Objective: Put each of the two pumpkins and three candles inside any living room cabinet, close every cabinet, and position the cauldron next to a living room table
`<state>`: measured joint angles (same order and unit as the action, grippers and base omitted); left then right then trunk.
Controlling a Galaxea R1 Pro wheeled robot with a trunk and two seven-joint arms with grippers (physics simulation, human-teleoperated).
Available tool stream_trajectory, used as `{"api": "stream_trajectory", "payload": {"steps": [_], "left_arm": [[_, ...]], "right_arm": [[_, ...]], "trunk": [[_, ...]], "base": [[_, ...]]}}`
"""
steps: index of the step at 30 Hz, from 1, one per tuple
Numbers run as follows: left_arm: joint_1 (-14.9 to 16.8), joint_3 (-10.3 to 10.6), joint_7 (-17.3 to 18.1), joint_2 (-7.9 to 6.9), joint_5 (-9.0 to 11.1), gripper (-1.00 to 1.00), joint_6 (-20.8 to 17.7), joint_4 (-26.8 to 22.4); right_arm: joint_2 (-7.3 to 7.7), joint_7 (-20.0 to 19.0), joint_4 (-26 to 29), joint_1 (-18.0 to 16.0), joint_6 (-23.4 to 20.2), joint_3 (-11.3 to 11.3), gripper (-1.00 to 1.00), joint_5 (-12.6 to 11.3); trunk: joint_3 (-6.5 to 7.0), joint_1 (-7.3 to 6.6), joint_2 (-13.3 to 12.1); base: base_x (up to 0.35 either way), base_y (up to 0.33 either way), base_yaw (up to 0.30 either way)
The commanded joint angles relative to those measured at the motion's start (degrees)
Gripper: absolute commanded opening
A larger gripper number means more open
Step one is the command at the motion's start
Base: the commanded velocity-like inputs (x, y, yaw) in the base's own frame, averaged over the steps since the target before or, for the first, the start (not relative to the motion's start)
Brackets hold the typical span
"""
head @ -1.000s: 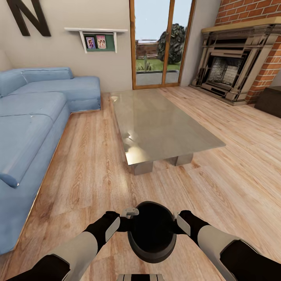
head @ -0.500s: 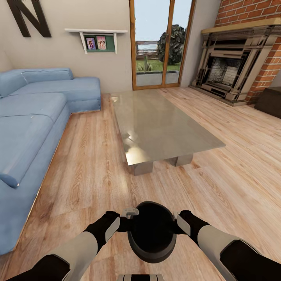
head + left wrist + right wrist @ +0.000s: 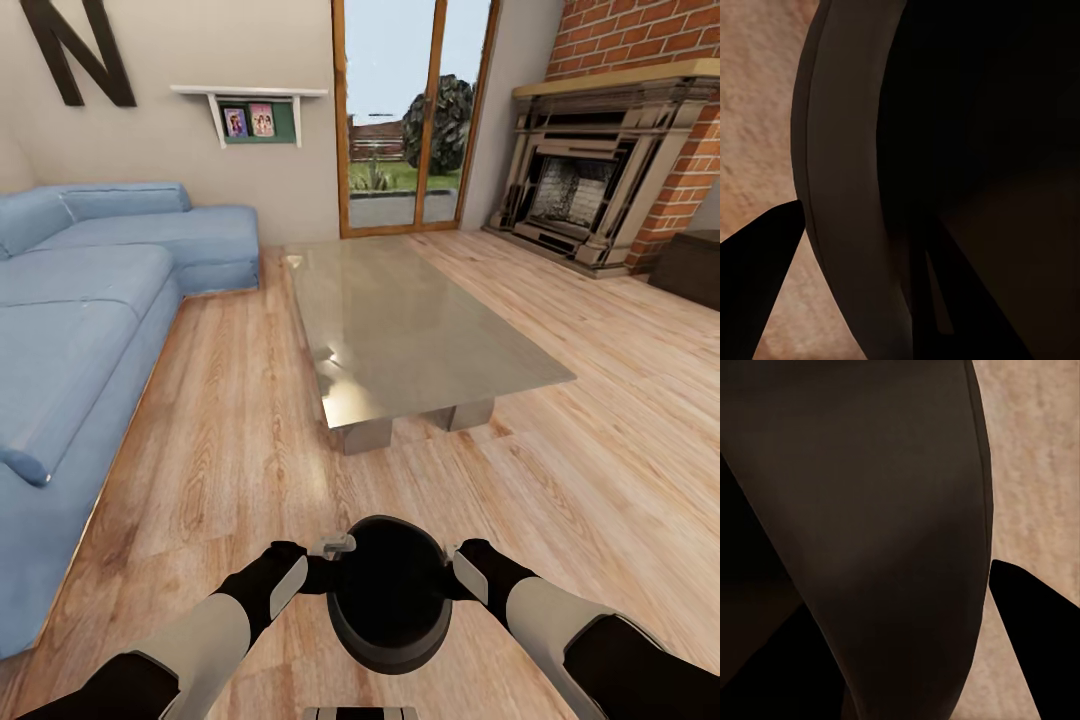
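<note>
- The cauldron point(image 3: 388, 595) hangs low in front of the robot, above the light plank floor point(image 3: 250, 440), carried between both arms with its wide dark mouth facing up.
- The left gripper point(image 3: 322, 566) is clamped on the cauldron's rim at the robot's left — in the left wrist view one dark finger point(image 3: 754, 277) lies outside the greyish rim point(image 3: 832, 187) and another sits inside the pot.
- The right gripper point(image 3: 452, 572) grips the opposite side of the rim; in the right wrist view the pot wall point(image 3: 870, 532) runs between two dark fingers, one point(image 3: 1039, 630) outside it over the floor.
- The surface, a low glass-topped coffee table point(image 3: 400, 320), stands ahead of the cauldron, apart from it, with a stretch of bare floor between.
- A blue corner sofa point(image 3: 80, 300) runs along the robot's left.
- A grey fireplace point(image 3: 590, 170) set in red brick stands at the far right, beside a glass door point(image 3: 415, 110).
- A dark brown unit point(image 3: 690, 262) shows at the right edge — whether it is the cabinet, and whether its fronts are closed, cannot be told.
</note>
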<state>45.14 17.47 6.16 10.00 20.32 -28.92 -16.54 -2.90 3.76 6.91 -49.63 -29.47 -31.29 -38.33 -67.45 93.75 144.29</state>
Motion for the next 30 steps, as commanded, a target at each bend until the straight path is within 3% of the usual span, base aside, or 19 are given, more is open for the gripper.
{"api": "stream_trajectory", "payload": {"steps": [1, 30], "left_arm": [[0.03, 0.18, -0.01, 0.00, -0.21, -1.00, -0.18, -0.05], [0.03, 0.15, 0.00, 0.00, -0.20, -1.00, -0.25, -0.04]], "right_arm": [[0.00, 0.37, 0.12, -0.03, -0.24, -0.09, -1.00, -0.78], [0.00, 0.37, 0.14, -0.03, -0.24, -0.05, -1.00, -0.78]], "trunk": [[-0.03, -0.02, 0.02], [2.14, -0.02, 0.02]], "base": [[0.000, 0.000, 0.000], [0.000, 0.000, 0.000]]}}
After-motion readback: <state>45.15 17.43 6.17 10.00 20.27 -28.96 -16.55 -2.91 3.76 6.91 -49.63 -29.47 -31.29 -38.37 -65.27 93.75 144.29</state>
